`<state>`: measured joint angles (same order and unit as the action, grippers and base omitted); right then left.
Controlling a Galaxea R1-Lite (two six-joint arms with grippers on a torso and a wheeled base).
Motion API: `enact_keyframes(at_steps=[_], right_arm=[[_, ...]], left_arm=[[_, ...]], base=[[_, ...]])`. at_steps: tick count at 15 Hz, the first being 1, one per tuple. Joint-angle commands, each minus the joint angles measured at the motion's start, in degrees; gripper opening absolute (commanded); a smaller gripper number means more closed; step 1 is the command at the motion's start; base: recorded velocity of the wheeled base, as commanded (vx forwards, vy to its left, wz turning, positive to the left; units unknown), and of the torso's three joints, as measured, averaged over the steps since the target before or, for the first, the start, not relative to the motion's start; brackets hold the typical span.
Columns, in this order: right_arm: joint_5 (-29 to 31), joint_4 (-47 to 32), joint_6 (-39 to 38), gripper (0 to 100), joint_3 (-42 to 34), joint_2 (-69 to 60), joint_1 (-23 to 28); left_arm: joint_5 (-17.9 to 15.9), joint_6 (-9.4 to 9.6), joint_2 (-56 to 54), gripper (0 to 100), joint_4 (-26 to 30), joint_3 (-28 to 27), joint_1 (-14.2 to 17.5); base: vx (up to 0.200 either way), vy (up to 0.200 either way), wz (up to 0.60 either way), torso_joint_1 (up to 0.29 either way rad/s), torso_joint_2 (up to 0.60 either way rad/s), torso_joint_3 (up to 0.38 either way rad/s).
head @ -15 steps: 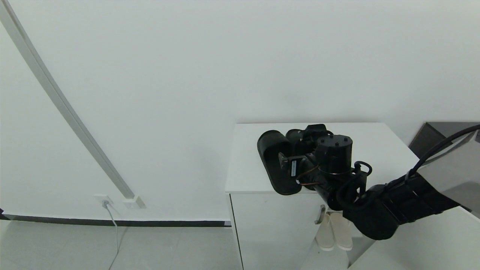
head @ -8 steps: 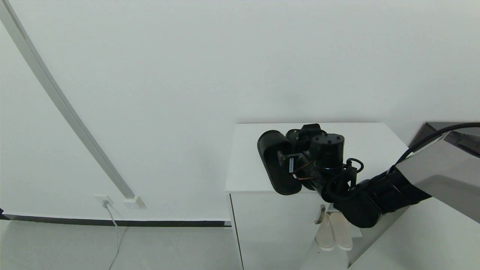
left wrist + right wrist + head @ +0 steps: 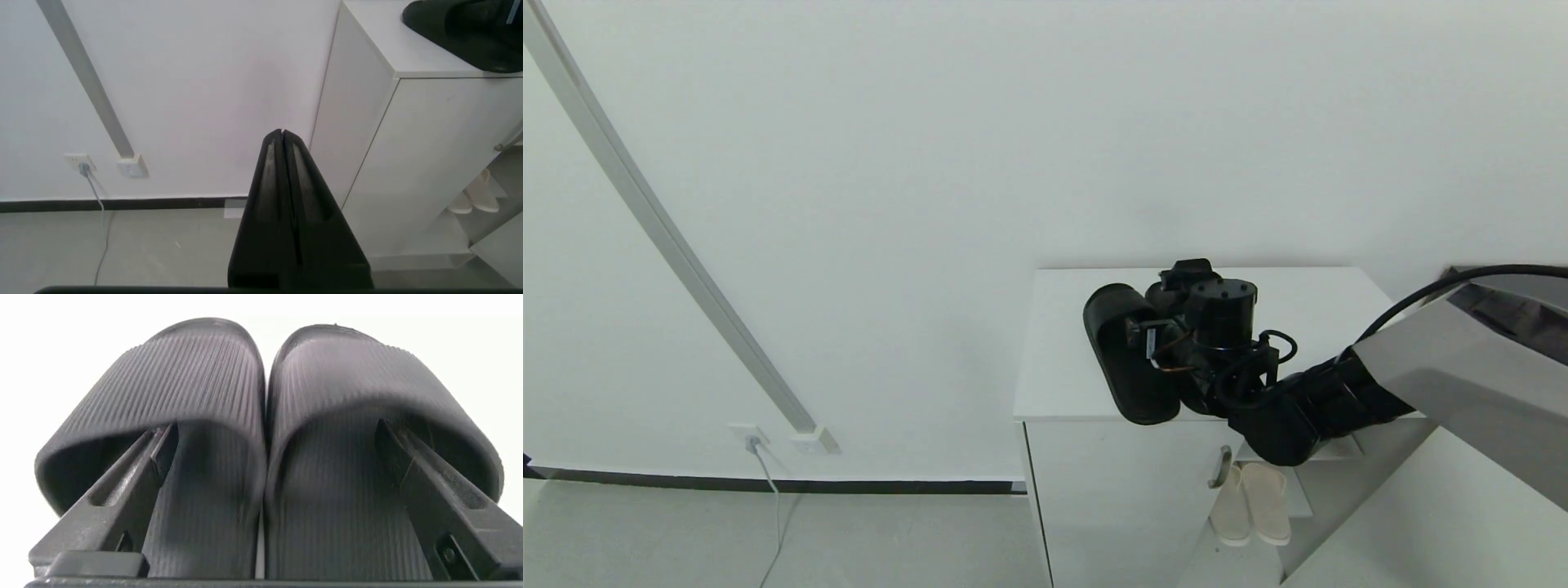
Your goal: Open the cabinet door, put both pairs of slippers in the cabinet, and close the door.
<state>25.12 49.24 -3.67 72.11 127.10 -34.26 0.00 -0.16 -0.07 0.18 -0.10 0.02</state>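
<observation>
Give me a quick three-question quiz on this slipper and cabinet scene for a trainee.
1. True or false: the black slippers lie on top of the cabinet.
2. Where are the white slippers? A: on the floor beside the wall socket. B: inside the cabinet. C: on the cabinet top.
3. Fill in: the left end effector is ___ (open or shut).
Key: 1 true; 2 B; 3 shut.
</observation>
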Motion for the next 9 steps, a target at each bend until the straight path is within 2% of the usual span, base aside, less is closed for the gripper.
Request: enact_keyframes(at_steps=[1, 2, 3, 9], right_arm=[[0.0, 0.0, 0.0, 100, 2.0, 1.8, 0.2], [0.0, -0.2, 0.0, 100, 2.7, 2.3, 0.2], [0.0, -0.7, 0.0, 0, 3.2, 2.5, 0.2], [0.0, -1.0, 0.0, 0, 3.4, 2.4, 0.2]], left_arm=[[0.0, -0.02, 0.1, 0, 0.0, 0.0, 0.1], [0.0, -0.02, 0.1, 0, 0.0, 0.0, 0.1], [0.0, -0.02, 0.1, 0, 0.0, 0.0, 0.1], [0.0, -0.02, 0.1, 0, 0.0, 0.0, 0.1]], base=[[0.000, 0.000, 0.00, 0.000, 0.00, 0.000], [0.000, 0.000, 0.00, 0.000, 0.00, 0.000], [0.000, 0.000, 0.00, 0.000, 0.00, 0.000], [0.000, 0.000, 0.00, 0.000, 0.00, 0.000]])
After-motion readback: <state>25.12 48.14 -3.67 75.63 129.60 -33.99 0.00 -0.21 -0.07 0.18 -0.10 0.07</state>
